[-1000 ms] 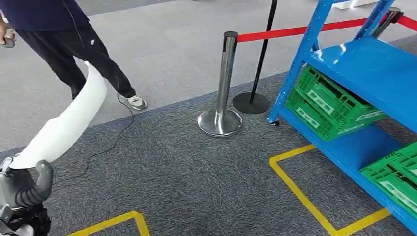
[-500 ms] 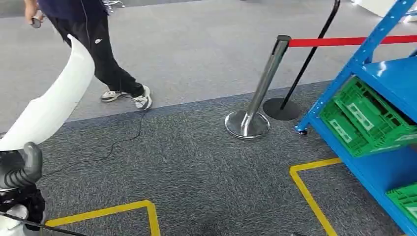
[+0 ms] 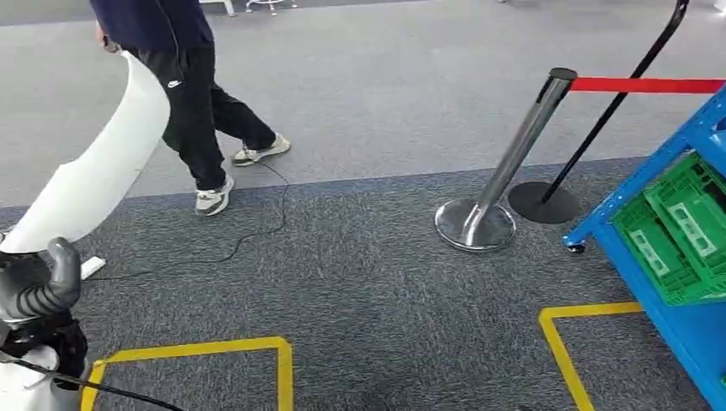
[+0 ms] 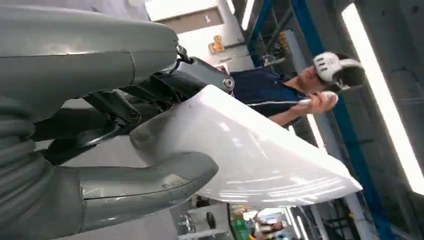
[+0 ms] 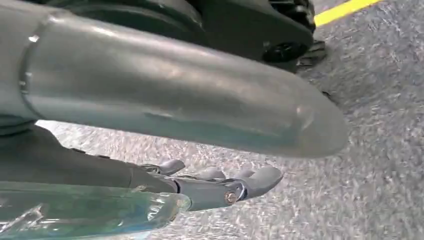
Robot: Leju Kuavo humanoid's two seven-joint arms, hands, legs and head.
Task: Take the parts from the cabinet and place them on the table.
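A long, curved white part [image 3: 96, 175] rises from my left hand [image 3: 41, 289] at the lower left of the head view. The hand grips its lower end. In the left wrist view the thumb [image 4: 150, 186] wraps under the glossy white part [image 4: 265, 155] and darker fingers press on its other side. My right hand [image 5: 165, 107] hangs over the grey carpet with its fingers [image 5: 235, 185] stretched out and nothing in them. The blue cabinet [image 3: 685, 338] stands at the right edge, with green crates [image 3: 676, 231] on its lower shelf.
A chrome stanchion [image 3: 484, 218] with a red belt [image 3: 646, 85] and a black post base [image 3: 544, 202] stand left of the cabinet. A person in dark trousers [image 3: 193, 103] walks at the upper left, trailing a black cable [image 3: 248, 244]. Yellow tape outlines [image 3: 205, 348] mark the carpet.
My view has swung left, so the cabinet and stanchion have slid toward the picture's right edge. The person has stepped on across the floor. My left hand still holds the white part.
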